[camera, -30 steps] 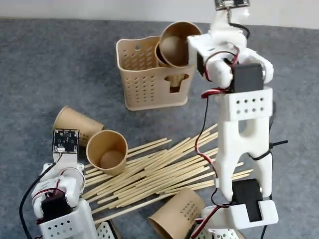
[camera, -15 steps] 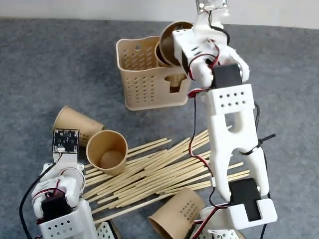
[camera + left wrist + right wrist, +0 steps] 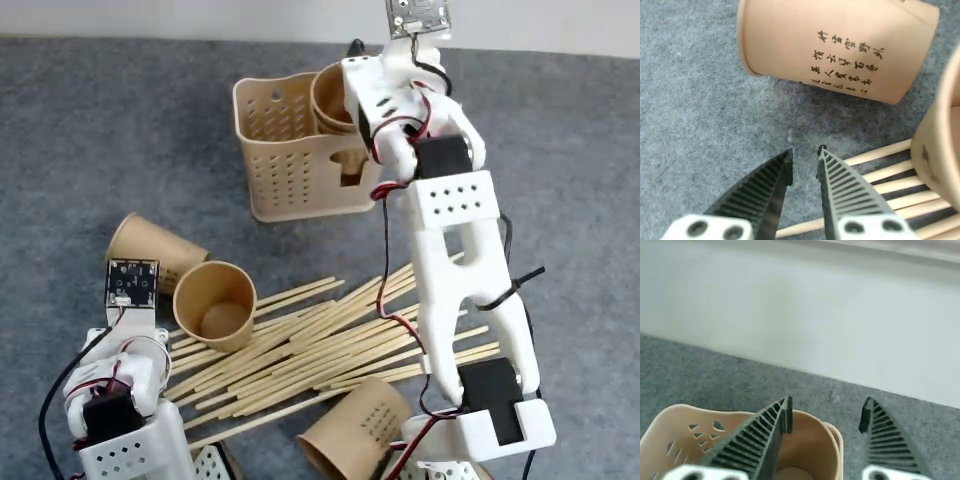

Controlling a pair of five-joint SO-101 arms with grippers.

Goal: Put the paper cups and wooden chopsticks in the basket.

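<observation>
The tan perforated basket (image 3: 300,150) stands at the back of the table with paper cups (image 3: 332,95) nested in its right end. My right arm (image 3: 455,250) stretches over that end. My right gripper (image 3: 826,414) is open above the nested cup (image 3: 810,460), one finger over its mouth, the other outside its rim. My left gripper (image 3: 805,152) hovers low over the grey mat with a narrow gap and nothing between its fingers, just short of a cup lying on its side (image 3: 840,50) (image 3: 150,245). An upright cup (image 3: 215,305) stands beside the scattered wooden chopsticks (image 3: 320,340).
A third loose cup (image 3: 355,435) lies on its side at the front, against the right arm's base. The chopsticks (image 3: 885,170) reach close to the left gripper's fingers. A pale wall (image 3: 800,315) rises behind the basket. Bare grey mat (image 3: 100,120) spreads left of the basket.
The right arm swung left over the basket. The cup that was tilted at the basket's right edge now sits lower, nested in the cup inside. The left arm kept still.
</observation>
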